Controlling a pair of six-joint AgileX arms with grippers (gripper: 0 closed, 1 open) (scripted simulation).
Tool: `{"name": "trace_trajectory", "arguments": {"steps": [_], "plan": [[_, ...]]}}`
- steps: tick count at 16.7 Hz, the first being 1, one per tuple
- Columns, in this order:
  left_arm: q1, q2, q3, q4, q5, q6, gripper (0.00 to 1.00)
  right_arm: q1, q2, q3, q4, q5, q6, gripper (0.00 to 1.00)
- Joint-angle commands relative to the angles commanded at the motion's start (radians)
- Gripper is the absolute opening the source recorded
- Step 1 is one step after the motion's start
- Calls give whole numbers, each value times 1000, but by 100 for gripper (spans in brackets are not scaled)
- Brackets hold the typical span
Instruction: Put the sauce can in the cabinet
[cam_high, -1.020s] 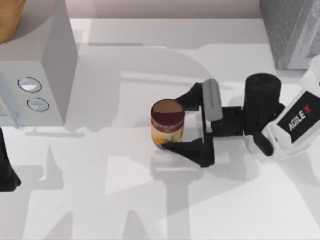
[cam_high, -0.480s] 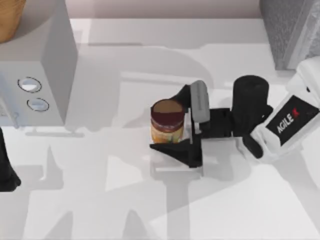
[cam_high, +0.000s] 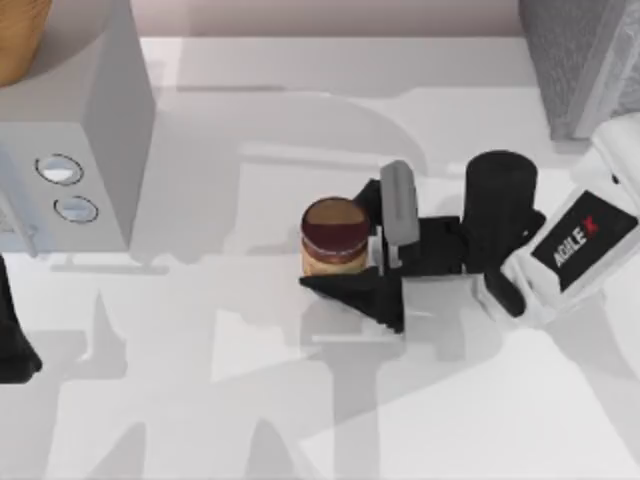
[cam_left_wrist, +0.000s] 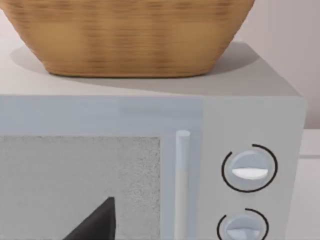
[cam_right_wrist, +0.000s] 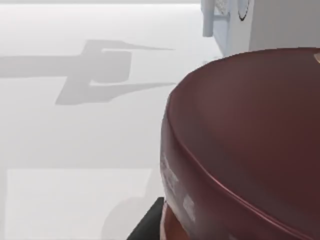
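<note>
Gripping the sauce can (cam_high: 334, 238) is the step in hand: the right gripper (cam_high: 350, 240) sits near the middle of the table (cam_high: 200, 400), its two dark fingers closed in on either side of the can, one beyond it and one on the near side, pinching its label. The can stands upright on the white surface. In the right wrist view its maroon lid (cam_right_wrist: 250, 140) looms large, so the palm looks to be close behind it.

The left arm (cam_high: 12, 340) is parked at the table's left edge, facing the microwave (cam_left_wrist: 150, 165) with a wicker basket (cam_left_wrist: 130, 35) on top; whether its jaws are apart or together I cannot tell.

What could go wrong from here — the hold appears to sit on the can's lower part, so a quick lift might let the can swing or slip from between the fingers. The grey cabinet (cam_high: 580, 60) stands at the far right corner, right beside the right arm's own white link (cam_high: 580, 240), so the carry calls for a tight turn, and the can could knock the cabinet's wall on the way in.
</note>
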Motion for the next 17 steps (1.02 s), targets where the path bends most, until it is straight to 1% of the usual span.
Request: {"name": "trace_trajectory", "arguments": {"steps": [3,4,13,15,17], "plan": [[0,0,0,0,0,0,100,0,0,0,0,0,0,2],[0,0,0,0,0,0,100,0,0,0,0,0,0,0],[0,0,0,0,0,0,100,-3,-3,0,-3,0,1,0],[0,0,0,0,0,0,100,-4,-37,-1,-38,1,5,0],[0,0,0,0,0,0,100,-5,-110,1,-113,1,9,0]]}}
